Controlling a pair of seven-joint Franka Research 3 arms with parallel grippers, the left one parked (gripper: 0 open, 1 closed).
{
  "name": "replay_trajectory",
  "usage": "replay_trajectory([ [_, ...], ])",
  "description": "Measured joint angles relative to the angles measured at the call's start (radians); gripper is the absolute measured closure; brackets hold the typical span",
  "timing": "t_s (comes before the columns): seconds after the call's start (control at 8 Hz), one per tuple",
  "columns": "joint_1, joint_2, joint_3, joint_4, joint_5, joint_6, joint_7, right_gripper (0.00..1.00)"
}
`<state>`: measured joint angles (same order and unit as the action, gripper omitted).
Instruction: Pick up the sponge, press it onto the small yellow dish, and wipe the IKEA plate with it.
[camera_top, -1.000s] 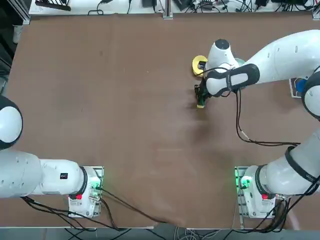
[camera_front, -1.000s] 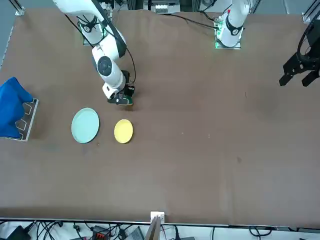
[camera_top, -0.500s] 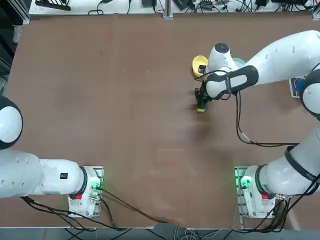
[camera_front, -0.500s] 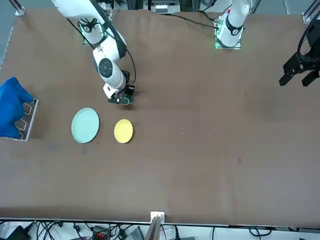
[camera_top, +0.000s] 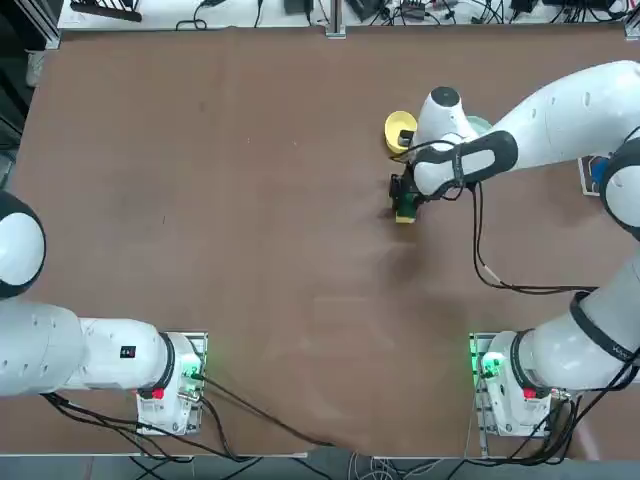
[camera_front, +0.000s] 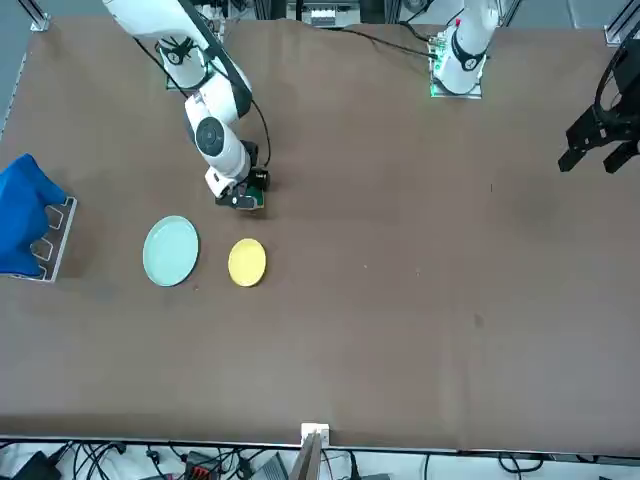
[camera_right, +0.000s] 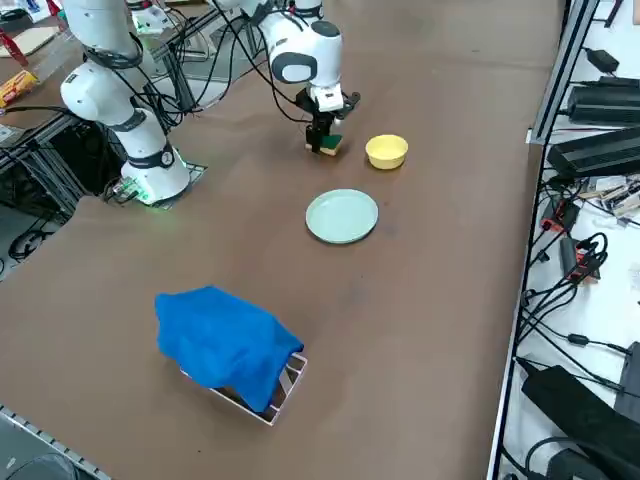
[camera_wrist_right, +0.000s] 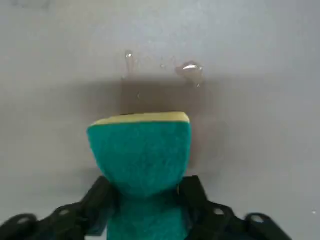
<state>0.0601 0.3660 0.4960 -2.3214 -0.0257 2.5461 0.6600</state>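
The sponge (camera_wrist_right: 142, 150), green with a yellow layer, sits between my right gripper's (camera_wrist_right: 147, 200) fingers, pinched narrow where they press its sides. Its far end is down at the table, and small water drops lie just beyond it. In the top view the right gripper (camera_top: 403, 195) holds the sponge (camera_top: 405, 210) just on the robot's side of the small yellow dish (camera_top: 397, 128), which the arm partly covers. From the front the sponge (camera_front: 253, 201) is a short way from the yellow dish (camera_front: 247, 262), and the IKEA plate (camera_front: 170, 251) lies beside the dish.
A blue cloth (camera_right: 225, 345) lies over a small tray at the robot's right edge of the table, beyond the plate (camera_right: 342, 216). Open brown tabletop stretches across the middle and the robot's left side.
The gripper and the sponge stay at the same spot by the yellow dish. Only a slight shift of the wrist shows.
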Motion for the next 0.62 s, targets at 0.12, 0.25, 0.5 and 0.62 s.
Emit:
replay_trajectory([
  [0.12,-0.012,-0.015,-0.001,0.015,0.0,0.001,-0.001,0.01],
  [0.25,-0.028,-0.041,-0.002,0.042,0.0,-0.015,-0.001,0.0],
  [0.5,-0.052,-0.102,-0.003,0.174,0.0,-0.2,-0.001,0.0],
  [0.62,-0.062,-0.123,-0.003,0.279,0.0,-0.338,-0.001,0.0],
])
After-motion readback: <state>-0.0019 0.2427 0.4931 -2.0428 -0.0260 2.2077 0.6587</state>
